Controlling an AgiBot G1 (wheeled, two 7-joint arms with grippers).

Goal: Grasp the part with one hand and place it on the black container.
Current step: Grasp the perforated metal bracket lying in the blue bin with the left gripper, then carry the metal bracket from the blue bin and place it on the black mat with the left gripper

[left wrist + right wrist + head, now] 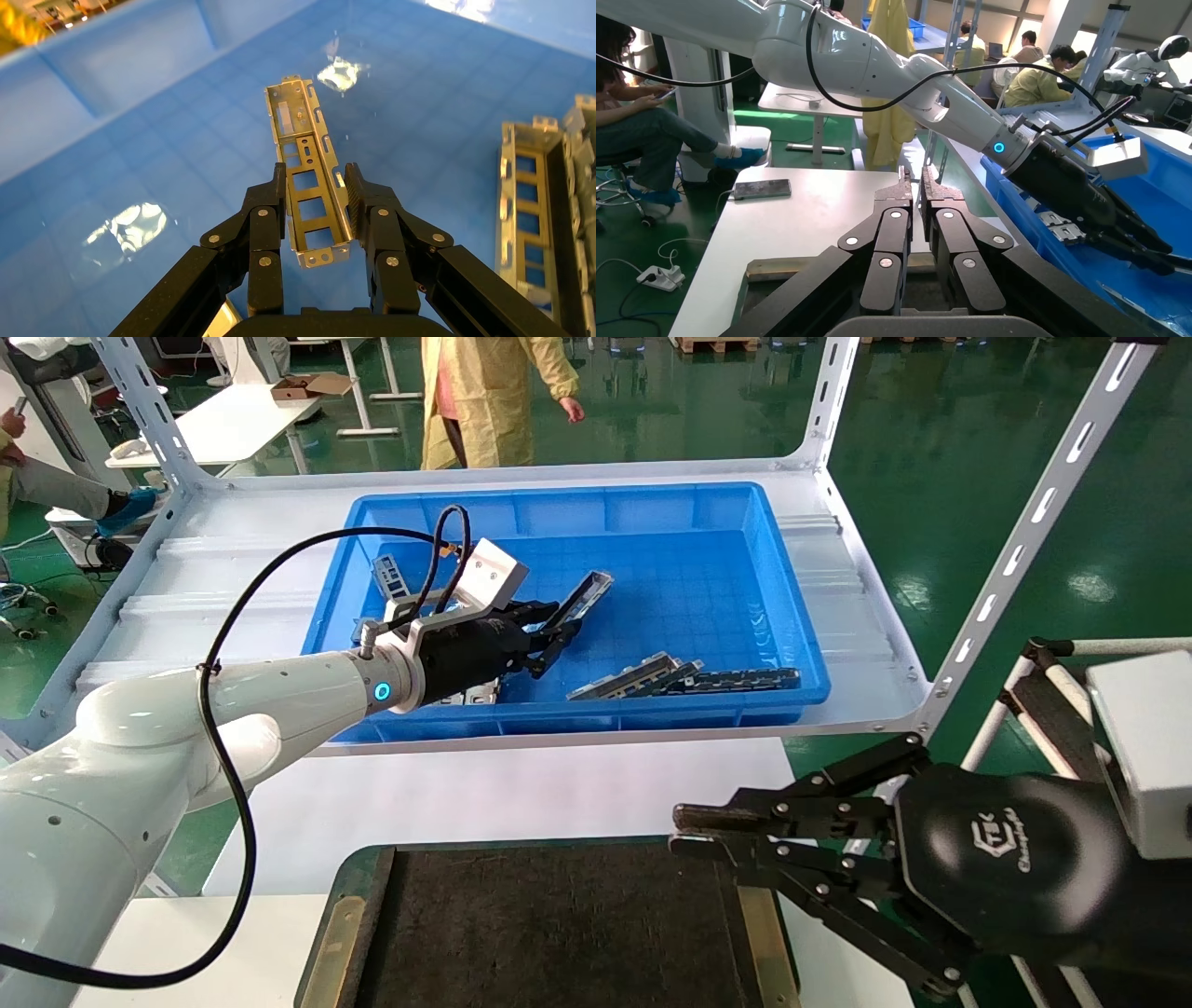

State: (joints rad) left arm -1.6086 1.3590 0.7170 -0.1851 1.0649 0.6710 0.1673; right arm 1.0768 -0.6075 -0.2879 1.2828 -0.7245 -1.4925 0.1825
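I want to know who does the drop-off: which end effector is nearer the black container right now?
Right. The right end effector hovers at the black container's far right corner; the left end effector is off in the blue bin, gripping the part.

Right claw [694,831] housing, near right: a pale embossed logo of angular letters, not clearly readable, with a line of smaller script beneath it that cannot be made out.
Left claw [559,637] wrist, far left: a glowing blue ring light, a sign only, with no lettering.
Elsewhere: no readable text, labels or numbers on any other surface in the three views.
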